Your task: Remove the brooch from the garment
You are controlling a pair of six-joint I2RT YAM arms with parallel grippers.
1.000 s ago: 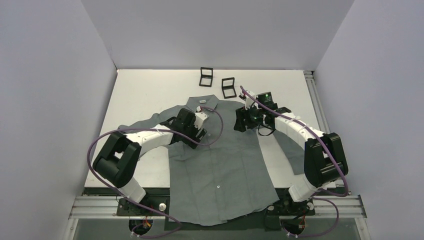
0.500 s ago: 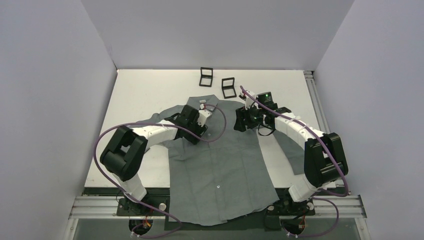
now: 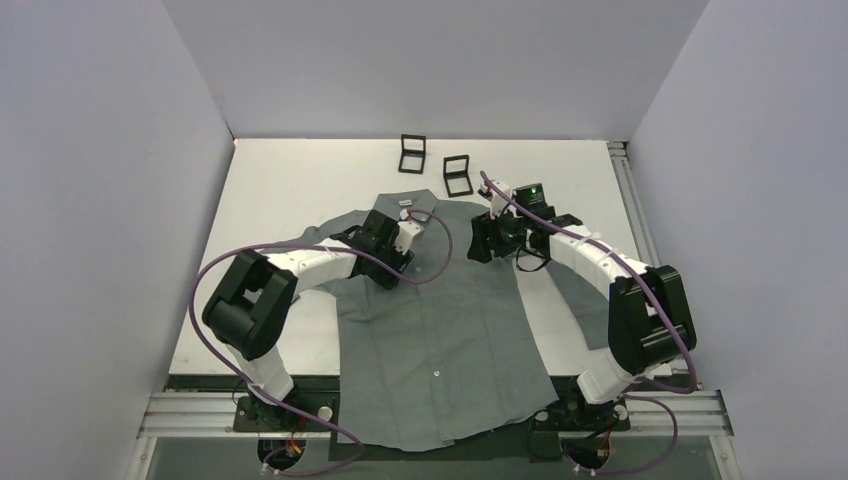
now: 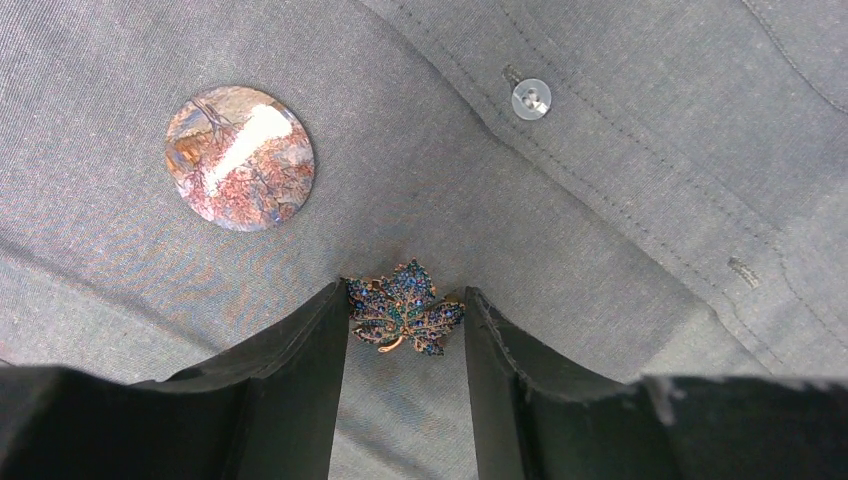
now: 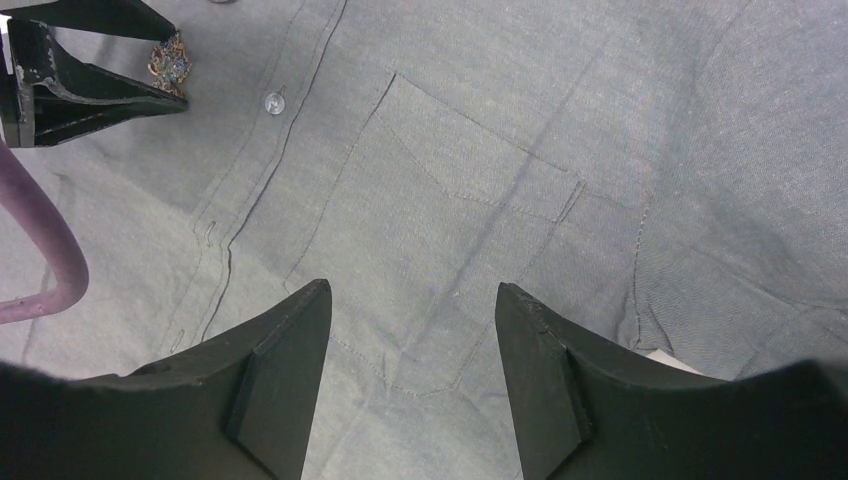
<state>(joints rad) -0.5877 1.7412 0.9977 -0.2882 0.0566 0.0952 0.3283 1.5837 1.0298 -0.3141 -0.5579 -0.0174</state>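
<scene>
Between the fingers of the left gripper [image 4: 405,290], which have drawn in from a wide spread over the past second, sits a leaf-shaped brooch [image 4: 405,320], its edges apparently touching both. The pull off the grey shirt [image 4: 620,260] looks ready to begin. Ahead of those jaws, off to one side, a round reddish-brown brooch [image 4: 240,157] lies untouched. The right gripper [image 5: 410,295] hangs wide and empty, a breast pocket [image 5: 450,200] beneath its gap. Count: two brooches, one shirt, two black boxes [image 3: 412,153], two arms.

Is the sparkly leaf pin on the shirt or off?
On: the leaf pin rests against the grey shirt, between the left gripper's jaws.
</scene>
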